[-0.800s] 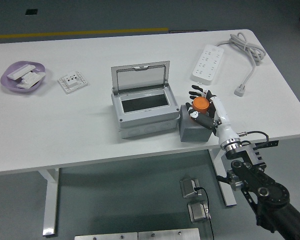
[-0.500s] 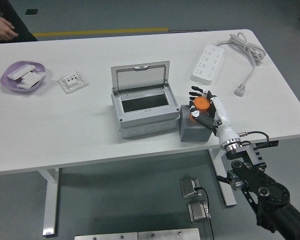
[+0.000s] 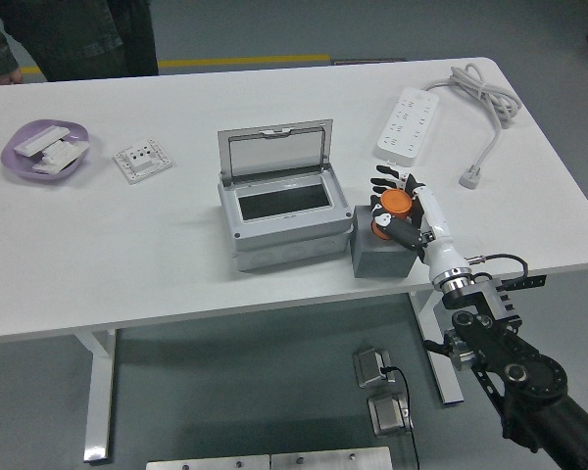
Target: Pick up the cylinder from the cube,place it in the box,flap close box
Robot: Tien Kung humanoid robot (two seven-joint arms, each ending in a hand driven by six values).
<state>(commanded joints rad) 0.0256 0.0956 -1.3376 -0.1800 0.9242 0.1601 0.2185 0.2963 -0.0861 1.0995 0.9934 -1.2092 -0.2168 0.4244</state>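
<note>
The robot barely moves: the right hand (image 3: pixel 400 211) stays wrapped around the orange cylinder (image 3: pixel 393 204), which still sits on the grey cube (image 3: pixel 377 255) beside the open box (image 3: pixel 279 217). No lift yet.

White table (image 3: pixel 176 255) on pale legs, over a grey-green floor (image 3: pixel 225 392). Yellow stripe (image 3: pixel 245 62) along the floor beyond the far edge

- Single head view, mounted high on the robot's side, facing forward and down.
- Covers most of the white table (image 3: pixel 176 255) at moderate distance, plus floor beyond both edges.
</note>
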